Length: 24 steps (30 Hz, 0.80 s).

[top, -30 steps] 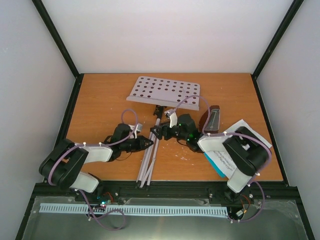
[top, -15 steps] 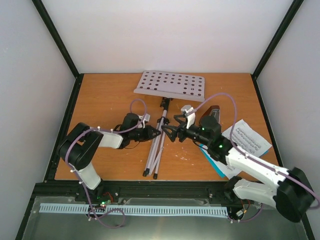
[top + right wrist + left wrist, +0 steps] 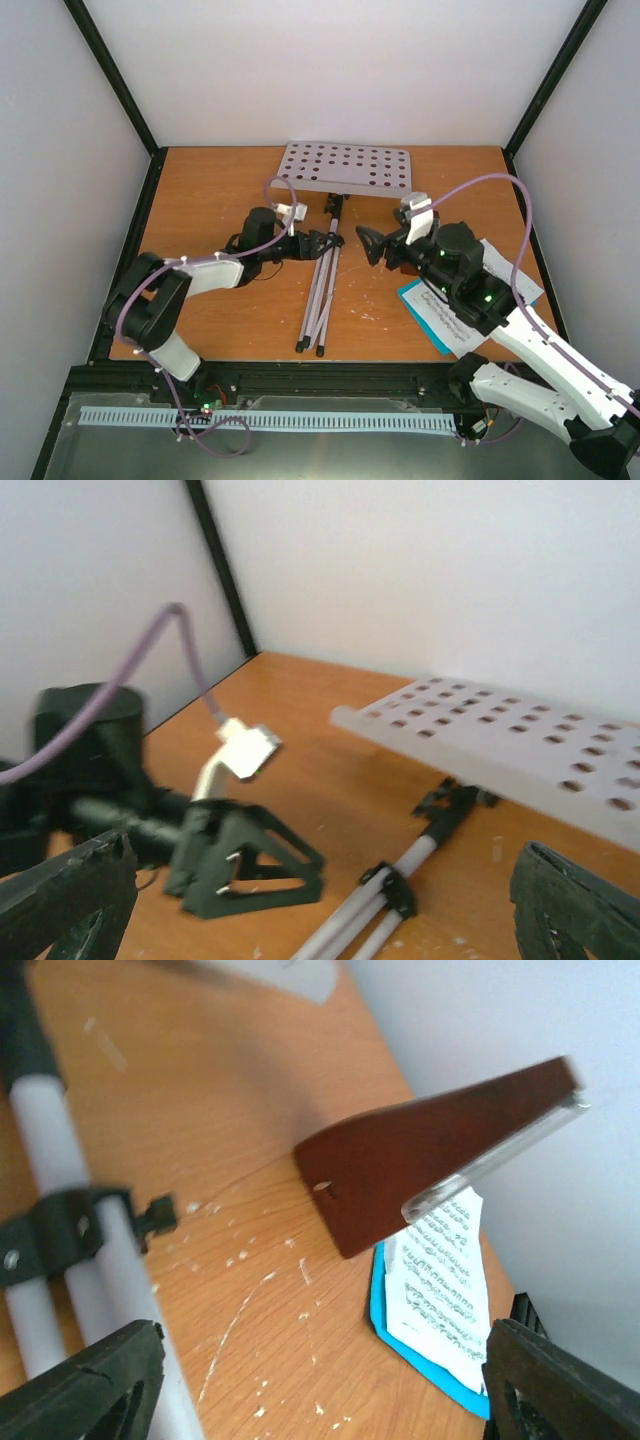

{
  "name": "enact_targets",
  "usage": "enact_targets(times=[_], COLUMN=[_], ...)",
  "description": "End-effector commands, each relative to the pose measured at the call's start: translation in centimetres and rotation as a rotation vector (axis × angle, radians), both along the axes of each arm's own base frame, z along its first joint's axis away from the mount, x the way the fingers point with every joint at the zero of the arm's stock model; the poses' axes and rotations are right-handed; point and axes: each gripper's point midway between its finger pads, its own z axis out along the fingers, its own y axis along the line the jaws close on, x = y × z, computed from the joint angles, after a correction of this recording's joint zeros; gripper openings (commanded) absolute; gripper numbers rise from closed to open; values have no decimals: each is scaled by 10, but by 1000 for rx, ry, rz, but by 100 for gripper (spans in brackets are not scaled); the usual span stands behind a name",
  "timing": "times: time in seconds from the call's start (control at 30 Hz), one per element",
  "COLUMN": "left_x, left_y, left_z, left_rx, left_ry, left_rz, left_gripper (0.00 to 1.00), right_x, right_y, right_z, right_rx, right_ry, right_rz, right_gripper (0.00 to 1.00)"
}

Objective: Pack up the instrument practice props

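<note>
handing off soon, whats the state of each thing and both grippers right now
music stand: folded, lying flat on the table
metronome: clear cover on
sheet music: flat, overlapping the teal booklet
teal booklet: flat on the table, partly covered
left gripper: open, empty
right gripper: open, empty

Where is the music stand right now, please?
In the top view the music stand lies mid-table, left of the sheet music, its perforated desk toward the far wall.

Sheet music point(image 3: 437, 1260) print prob. unreadable
</note>
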Motion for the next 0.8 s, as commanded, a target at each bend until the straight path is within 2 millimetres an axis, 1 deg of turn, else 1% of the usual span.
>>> enact_targets(times=[0.0, 0.03, 0.07, 0.1, 0.13, 0.23, 0.27, 0.37, 0.43, 0.5, 0.53, 0.57, 0.63, 0.67, 0.7, 0.77], left_x=[5, 4, 7, 10, 14, 27, 31, 42, 46, 48, 47, 45, 36, 31, 28, 23], left_y=[3, 8, 18, 30, 46, 104, 125, 198, 248, 295, 316, 337, 375, 390, 402, 419], left_z=[73, 85, 97, 107, 115, 131, 134, 143, 140, 130, 125, 120, 109, 104, 99, 93], left_rx=[17, 31, 44, 51, 48, 66, 81, 114, 125, 138, 149, 172, 220, 253, 294, 366], left_ry=[-286, -331, -368, -393, -407, -437, -442, -454, -437, -403, -396, -399, -409, -417, -427, -463], left_rz=[-46, -52, -41, -26, -5, 96, 146, 357, 504, 656, 731, 823, 998, 1074, 1140, 1222], left_gripper=[93, 96, 98, 99, 99, 99, 99, 99, 100, 100, 99, 99, 99, 99, 99, 99], right_x=[22, 25, 30, 38, 43, 59, 63, 68, 71, 74, 73, 71, 66, 63, 61, 59], right_y=[-47, -55, -66, -83, -96, -142, -163, -219, -253, -287, -305, -320, -338, -343, -346, -348], right_z=[27, 34, 39, 41, 43, 34, 30, 17, 0, -28, -44, -60, -83, -93, -101, -115], right_rx=[-75, -79, -83, -80, -73, -35, -19, 65, 150, 200, 195, 181, 162, 158, 155, 151], right_ry=[-6, -2, 3, 13, 28, 99, 121, 164, 197, 230, 240, 240, 204, 181, 155, 106], right_rz=[-228, -260, -295, -346, -383, -489, -543, -668, -731, -831, -921, -999, -1103, -1137, -1156, -1167], right_gripper=[100, 100, 100, 100, 100, 100, 100, 100, 100, 100, 100, 100, 100, 100, 100, 100])
